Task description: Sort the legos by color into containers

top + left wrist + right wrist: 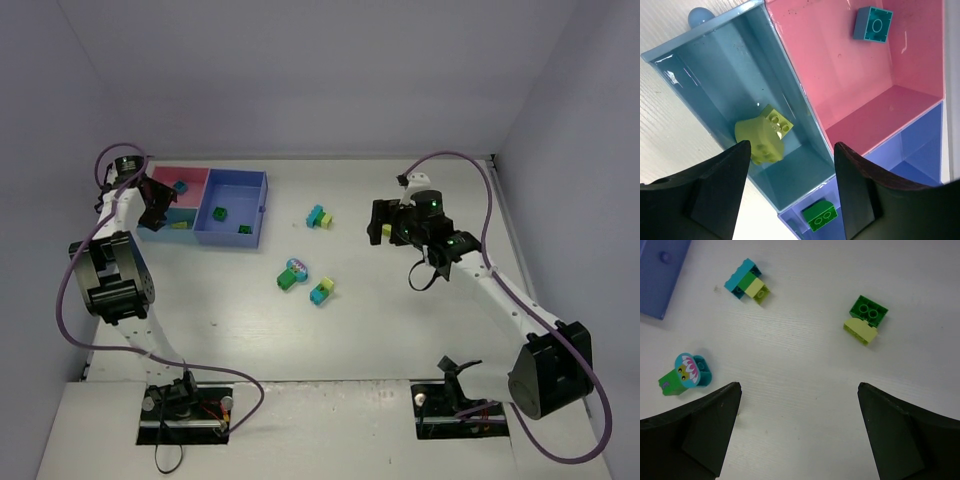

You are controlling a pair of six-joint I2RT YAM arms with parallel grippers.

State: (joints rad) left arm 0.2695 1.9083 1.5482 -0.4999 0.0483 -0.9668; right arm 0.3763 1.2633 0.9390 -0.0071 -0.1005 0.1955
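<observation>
- left gripper (792,145): released, jaws apart, nothing between them; hangs over the light-blue tray (715,65).
- yellow-green brick (765,136): lies tilted inside the light-blue tray, near the wall shared with the pink tray (840,70); free of both fingers.
- teal brick (873,23): in the pink tray, hollow underside showing, alone there.
- blue tray (255,195): adjoins both other trays; holds two green bricks (218,213), apart from each other.
- right gripper (799,387): spread wide, empty; above the table (805,350).
- three-colour cluster (747,282): teal, green and yellow-green joined, on the table near the blue tray.
- green pair (866,320): a green brick touching a yellow-green one, on the table.
- face piece (682,374): a green brick with a round teal face, on the table.
- teal pair (322,291): teal with yellow-green, on the table just beside the face piece.
</observation>
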